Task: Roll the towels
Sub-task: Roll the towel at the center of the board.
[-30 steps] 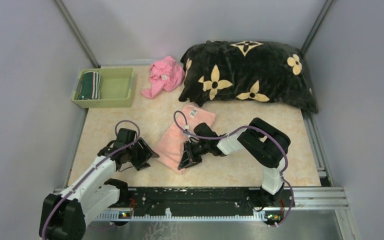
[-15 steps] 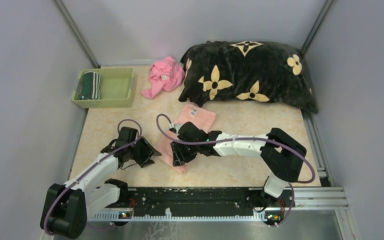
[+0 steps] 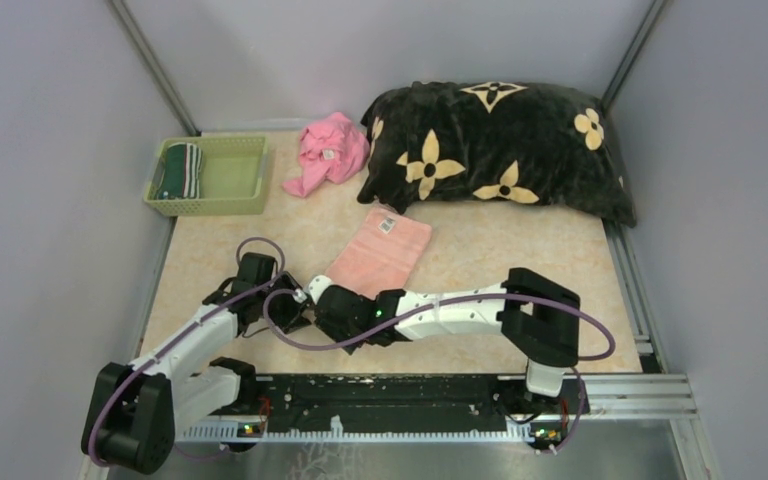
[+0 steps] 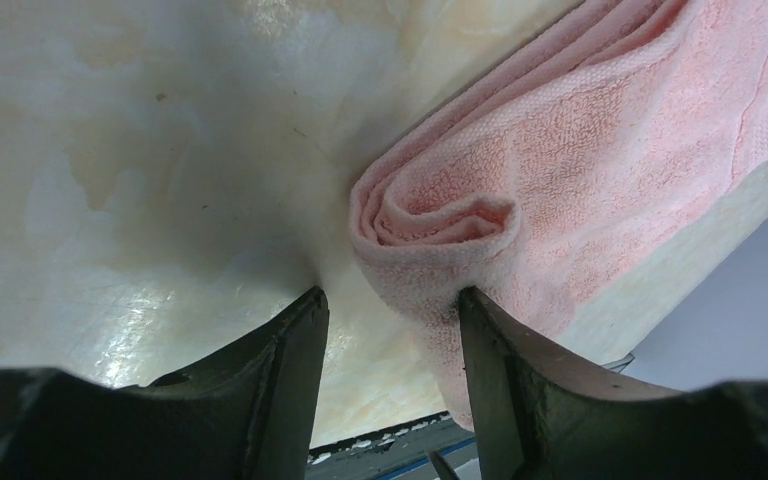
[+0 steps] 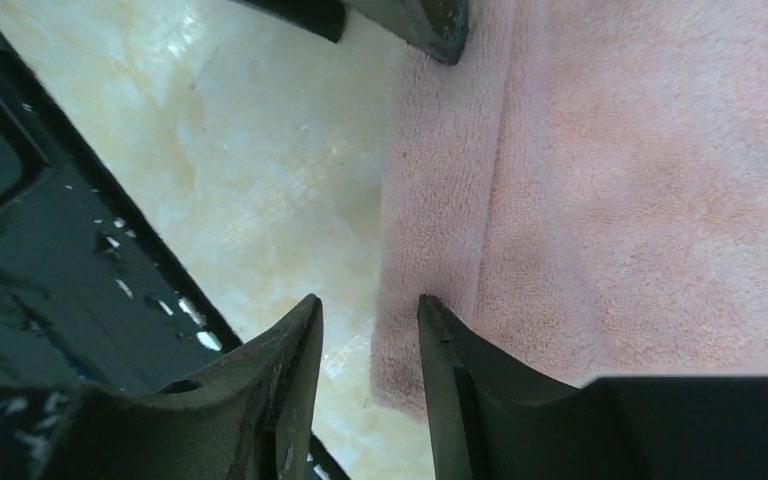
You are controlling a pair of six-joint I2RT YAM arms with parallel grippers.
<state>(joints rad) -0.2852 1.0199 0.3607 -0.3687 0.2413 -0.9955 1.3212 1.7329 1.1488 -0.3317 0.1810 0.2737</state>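
Pink towel (image 3: 385, 250): pale salmon terry on the bench, near end coiled into a loose small roll just ahead of the left hand's tips; remainder spread flat, running away beyond both hands and to their right; white label at the far end.
Left hand (image 4: 390, 300): released, fingers spread wide, low over the bench; right finger (image 4: 505, 380) touching the roll's edge, left finger beside bare bench; nothing clasped.
Right hand (image 5: 368, 305): released, fingers parted by a narrow gap, low over the towel's near edge; towel corner and a strip of bare bench visible in the gap, neither finger pressing on cloth; left hand's tips just ahead at the top of the right wrist view.
Both hands together: nearly meeting at the towel's near end, right arm stretched low across to the left.
Bench (image 3: 490, 255): pale, marbled, glossy.
Basket (image 3: 252, 190): pale green plastic mesh, far beyond the left hand and off to its left.
Green striped towel (image 3: 180, 170): dark green with white stripes, bundled at the basket's left end, well apart from both hands.
Bright pink cloth (image 3: 328, 150): crumpled heap, far beyond both hands, between basket and blanket.
Black blanket (image 3: 500, 150): tan flowers, bunched up far beyond the right hand; near edge just beside the pink towel's far end, contact impossible to judge.
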